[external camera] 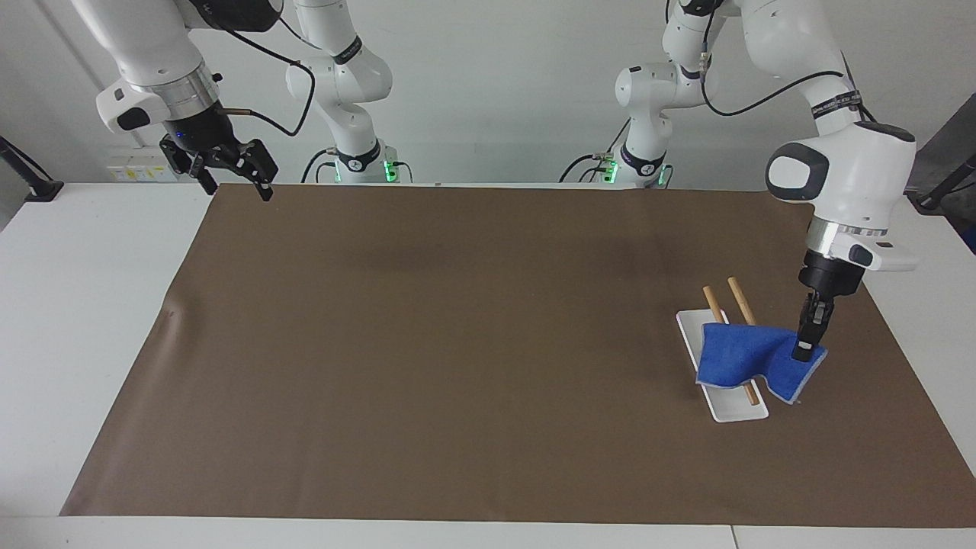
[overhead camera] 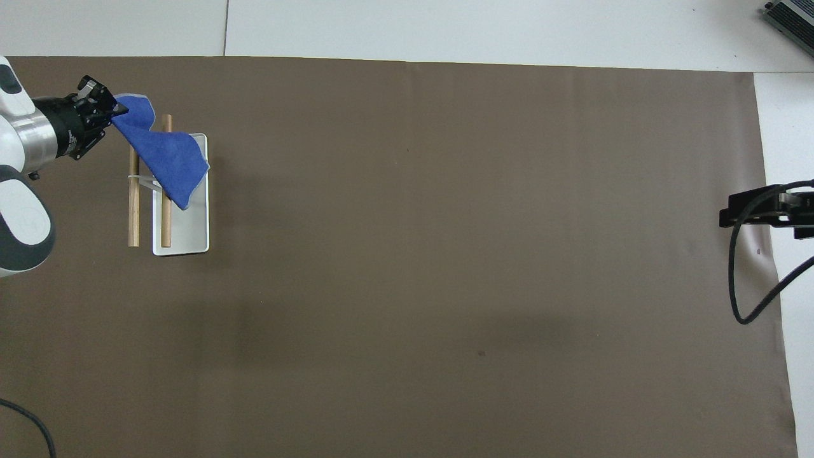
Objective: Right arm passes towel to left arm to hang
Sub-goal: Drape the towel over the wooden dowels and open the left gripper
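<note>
The bright-blue towel (external camera: 743, 360) (overhead camera: 164, 154) drapes across the two wooden rods (external camera: 732, 301) (overhead camera: 133, 210) of the white tray (external camera: 733, 409) (overhead camera: 187, 238) at the left arm's end of the table. My left gripper (external camera: 803, 352) (overhead camera: 118, 110) is shut on the towel's corner, just past the outer rod. The cloth slopes down from that corner over both rods onto the tray. My right gripper (external camera: 229, 174) (overhead camera: 750, 213) hangs open and holds nothing, over the brown mat's edge at the right arm's end, where that arm waits.
A brown mat (external camera: 457, 343) (overhead camera: 445, 254) covers most of the white table (external camera: 84, 305). A black cable (overhead camera: 741, 280) loops down from the right arm. The arm bases (external camera: 358, 164) stand along the robots' edge of the table.
</note>
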`<state>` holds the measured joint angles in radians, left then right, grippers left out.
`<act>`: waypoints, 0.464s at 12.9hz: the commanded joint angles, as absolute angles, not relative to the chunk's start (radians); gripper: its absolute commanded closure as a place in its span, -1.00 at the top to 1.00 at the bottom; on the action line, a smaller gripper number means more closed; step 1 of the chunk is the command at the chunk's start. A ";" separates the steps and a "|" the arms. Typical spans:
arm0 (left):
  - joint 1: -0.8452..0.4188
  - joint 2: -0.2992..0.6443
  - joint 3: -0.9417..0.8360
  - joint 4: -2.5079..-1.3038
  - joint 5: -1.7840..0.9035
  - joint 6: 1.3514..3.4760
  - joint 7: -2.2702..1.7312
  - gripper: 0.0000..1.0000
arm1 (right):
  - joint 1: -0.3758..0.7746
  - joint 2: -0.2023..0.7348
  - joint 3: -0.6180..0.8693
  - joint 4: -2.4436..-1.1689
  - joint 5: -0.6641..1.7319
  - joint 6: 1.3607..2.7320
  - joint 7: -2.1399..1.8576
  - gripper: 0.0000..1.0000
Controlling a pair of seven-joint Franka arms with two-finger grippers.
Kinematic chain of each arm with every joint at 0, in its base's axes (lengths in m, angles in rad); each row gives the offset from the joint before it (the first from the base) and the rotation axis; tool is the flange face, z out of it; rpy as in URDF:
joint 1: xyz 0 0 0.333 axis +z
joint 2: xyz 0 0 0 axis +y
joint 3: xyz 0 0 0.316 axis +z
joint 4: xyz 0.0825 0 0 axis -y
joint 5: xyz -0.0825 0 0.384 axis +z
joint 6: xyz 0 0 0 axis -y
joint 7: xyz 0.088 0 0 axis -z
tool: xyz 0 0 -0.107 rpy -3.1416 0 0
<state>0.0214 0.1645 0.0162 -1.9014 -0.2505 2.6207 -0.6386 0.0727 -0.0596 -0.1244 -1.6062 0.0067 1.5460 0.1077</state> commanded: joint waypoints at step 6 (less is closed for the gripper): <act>0.031 0.150 0.110 -1.905 -0.236 2.519 -0.563 -1.00 | 0.069 -0.087 -0.133 -1.632 -0.015 1.532 0.049 1.00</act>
